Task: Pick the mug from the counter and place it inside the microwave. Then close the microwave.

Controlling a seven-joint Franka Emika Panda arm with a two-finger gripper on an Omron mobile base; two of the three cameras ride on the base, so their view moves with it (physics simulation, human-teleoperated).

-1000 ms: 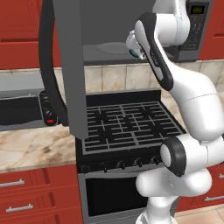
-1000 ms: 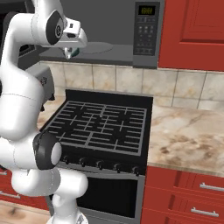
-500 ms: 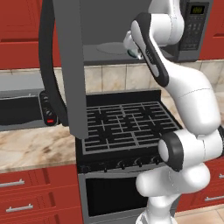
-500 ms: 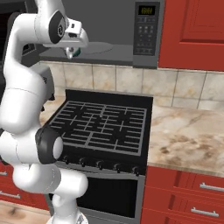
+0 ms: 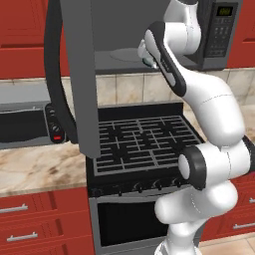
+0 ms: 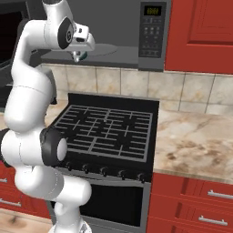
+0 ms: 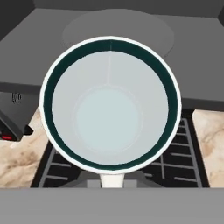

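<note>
The white arm's two-finger gripper (image 6: 80, 54) is clamped tight on the small white mug with a dark teal-green band (image 7: 109, 103), which hangs upright and empty below the hand at the mouth of the large dark grey microwave (image 5: 149, 35) — above the black grated stove top (image 6: 107, 132). The microwave's bare cavity with its round grey turntable (image 7: 118, 28) lies straight ahead of the mug. The black glass door (image 5: 82, 74) stands swung wide to the left.
</note>
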